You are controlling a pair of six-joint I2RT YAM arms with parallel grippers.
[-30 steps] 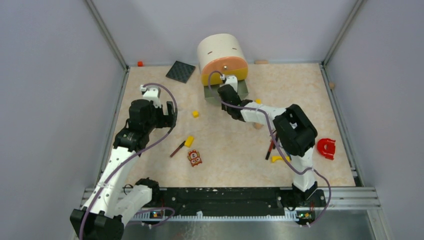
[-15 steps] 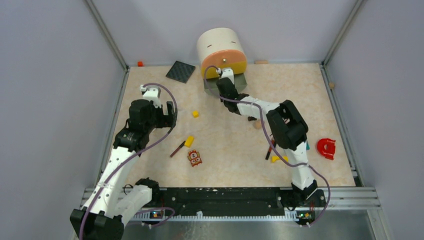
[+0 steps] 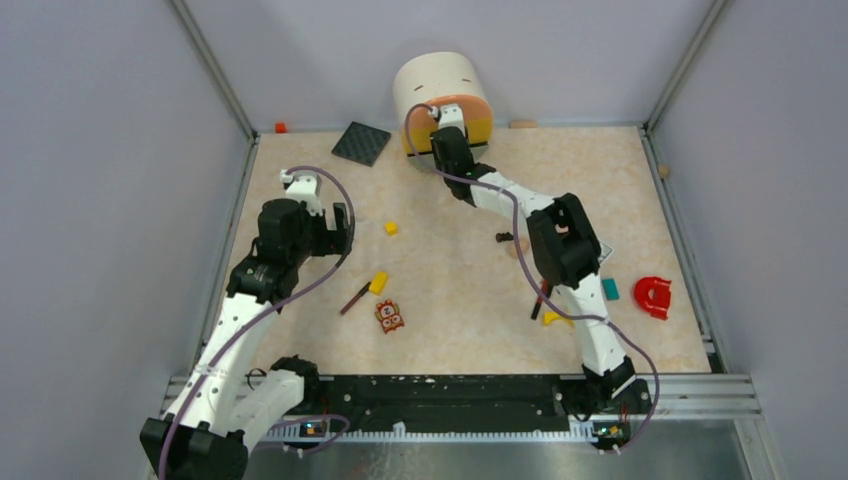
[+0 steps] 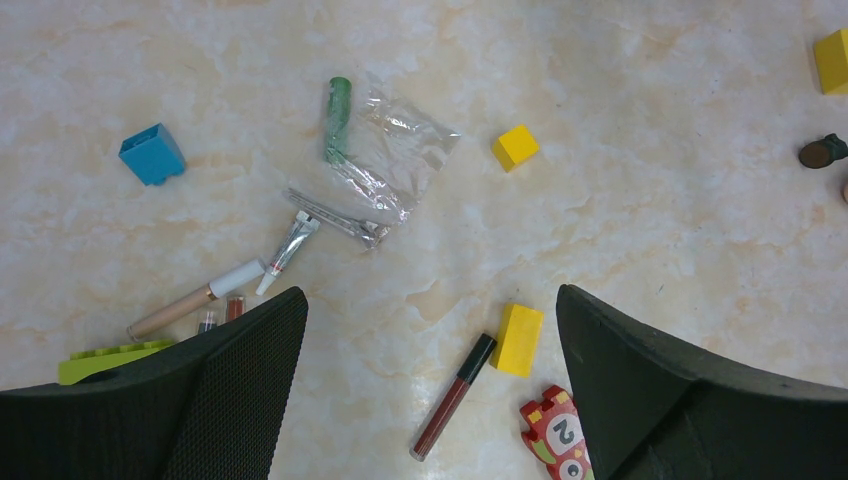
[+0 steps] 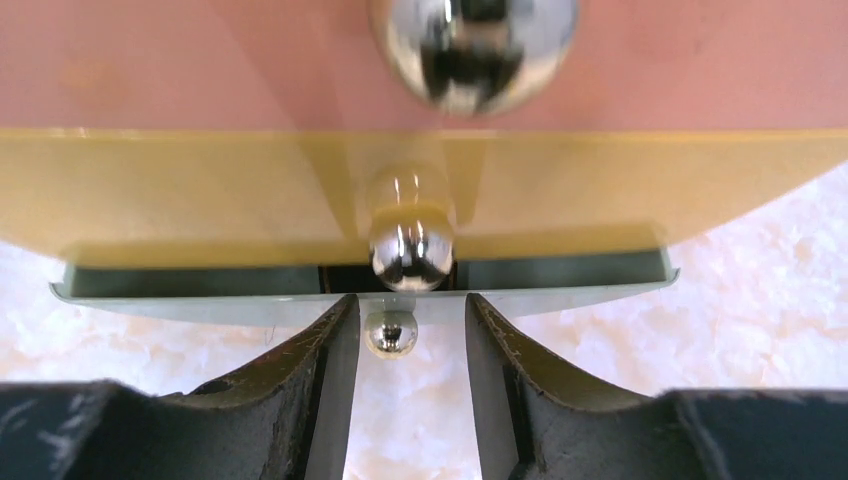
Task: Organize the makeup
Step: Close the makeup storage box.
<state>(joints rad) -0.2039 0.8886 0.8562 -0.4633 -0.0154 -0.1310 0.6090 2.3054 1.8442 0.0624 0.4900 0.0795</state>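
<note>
Dark-red lip stick (image 4: 452, 398) lies left of centre on the table (image 3: 450, 330), just nearward of the wide-open left gripper (image 4: 430, 295), which is the closer arm. Its long axis runs diagonal, with the black cap pointing far-right, just beside a yellow block (image 4: 518, 340). At the far edge, the right gripper (image 5: 406, 305) has its jaws parted and straddles a drawer knob (image 5: 390, 333), gripping nothing.

We see the left arm (image 3: 235, 320) rising from its base at the near left corner and bent sharply at the elbow, its wrist tipped to look down. The left fingers (image 4: 230, 400) stand spread wide. The right arm (image 3: 590, 320) is stretched far forward and to the left, its wrist low at the far side. The right fingers (image 5: 320, 400) point straight ahead, parted by a narrow gap.
</note>
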